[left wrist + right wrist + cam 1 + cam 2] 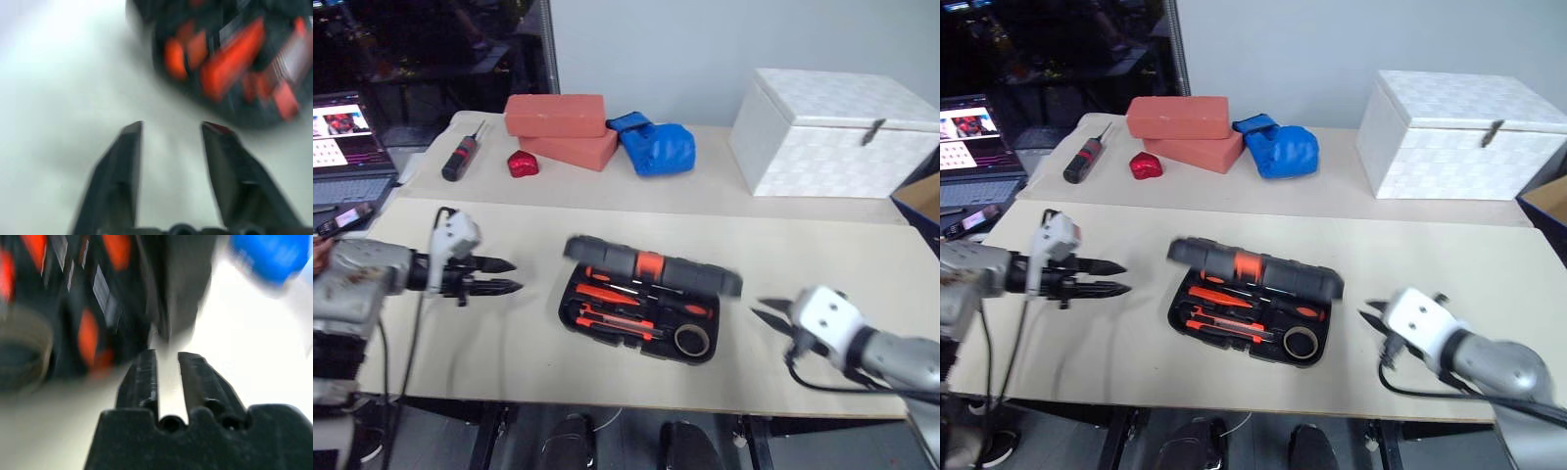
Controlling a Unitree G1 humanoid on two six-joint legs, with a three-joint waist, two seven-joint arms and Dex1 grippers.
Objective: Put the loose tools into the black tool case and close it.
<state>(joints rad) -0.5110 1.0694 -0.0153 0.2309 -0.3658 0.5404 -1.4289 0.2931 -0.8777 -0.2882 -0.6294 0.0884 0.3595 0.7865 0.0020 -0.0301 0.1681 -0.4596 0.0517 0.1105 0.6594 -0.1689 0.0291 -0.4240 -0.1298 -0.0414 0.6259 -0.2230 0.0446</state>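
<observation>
The black tool case (576, 311) lies mid-table with its lid (651, 266) blurred and half-raised over the far side. In its slots I see orange-and-black screwdrivers (607, 292), the utility knife (619, 319) and the tape roll (692, 340). Left of the case, and apart from it, my left gripper (517, 275) points at it, open and empty; its wrist view shows the fingers (122, 161) spread above the bare table. My right gripper (766, 310) hangs to the right of the case, its fingers (142, 377) only slightly apart with nothing between them.
At the back stand a white textured box (837, 132), two red bricks (558, 116), a blue glove (656, 145), a small red object (522, 164) and a black-and-red screwdriver (462, 157). A laptop (347, 147) sits far left, a cardboard box (922, 201) at the right edge.
</observation>
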